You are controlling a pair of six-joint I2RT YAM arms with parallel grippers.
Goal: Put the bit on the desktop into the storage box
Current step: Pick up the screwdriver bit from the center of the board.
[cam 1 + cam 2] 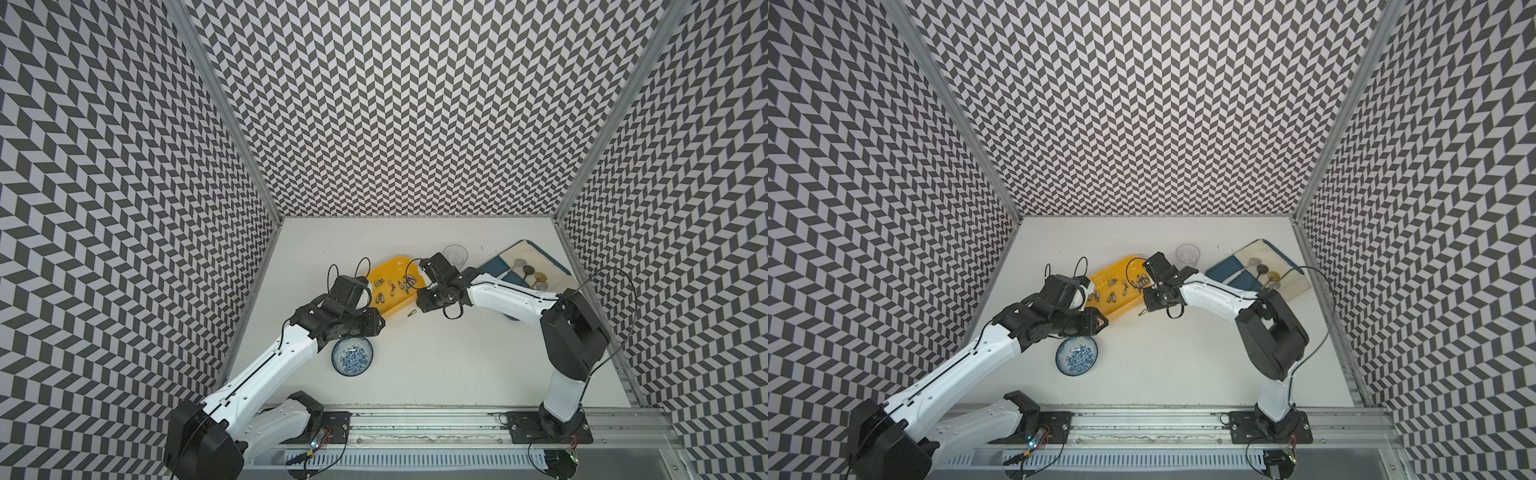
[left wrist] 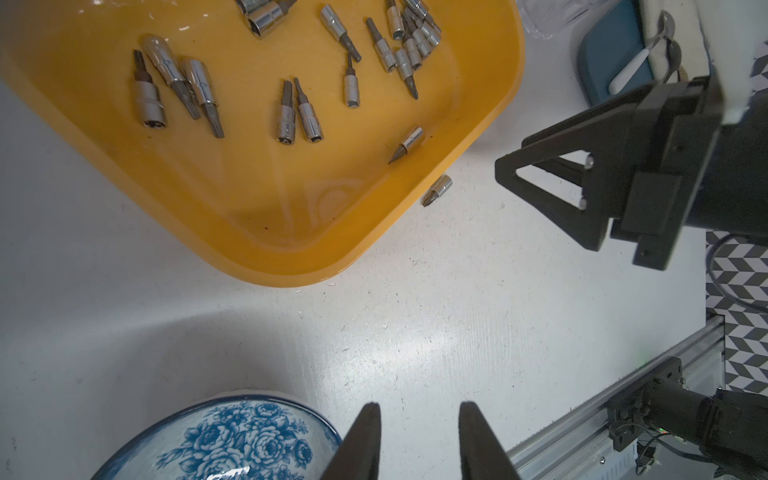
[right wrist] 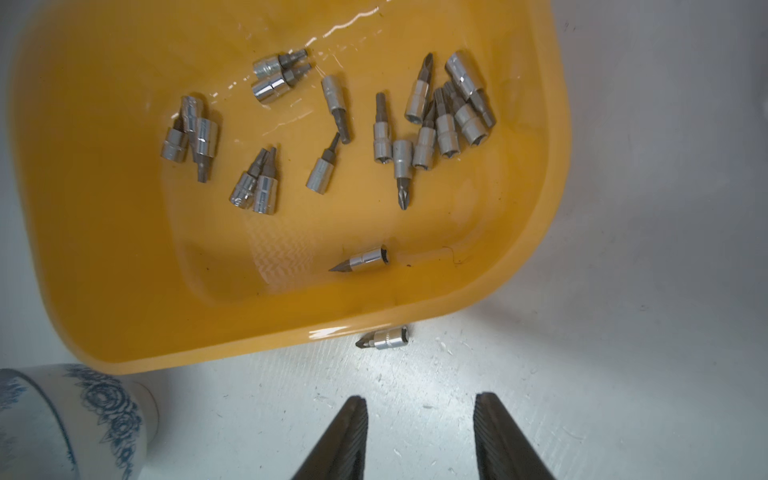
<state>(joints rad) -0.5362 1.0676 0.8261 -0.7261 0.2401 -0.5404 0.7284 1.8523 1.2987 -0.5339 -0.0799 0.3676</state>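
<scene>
Desktop (image 1: 457, 357) is filling the floor of the cell, and both arms are reaching in from the near rail. Left arm (image 1: 266, 365) is stretching diagonally away from its base, with its wrist folding over by the left end of the storage box (image 1: 392, 262). Right arm (image 1: 507, 301) is bending hard at the elbow and running back across toward the box's right side, wrist angling down.

Storage box is sitting mid-table, skewed. Dark-blue board (image 1: 496, 266) is lying apart to the right, carrying a cloth (image 1: 536, 257) and spoons (image 1: 539, 277). Clear glass (image 1: 455, 253) is standing on the far side between box and board. Blue-and-white bowl (image 1: 337, 368) is sitting on the near side of the box, under the left forearm.

Left gripper (image 2: 419, 409) is hanging over bare desktop just beside the bowl, fingers spread, nothing between them. Right gripper (image 3: 420, 399) is hovering the same way, spread and empty, fingers pointing toward the box wall.

One bit (image 3: 384, 337) is lying on its side on the desktop, just outside the box wall and ahead of the right gripper. Touching the wall or not: can't tell. Other bits (image 3: 444, 120) are lying loose inside the box. A lone one (image 3: 361, 259) is resting near the same wall, on the inside.
</scene>
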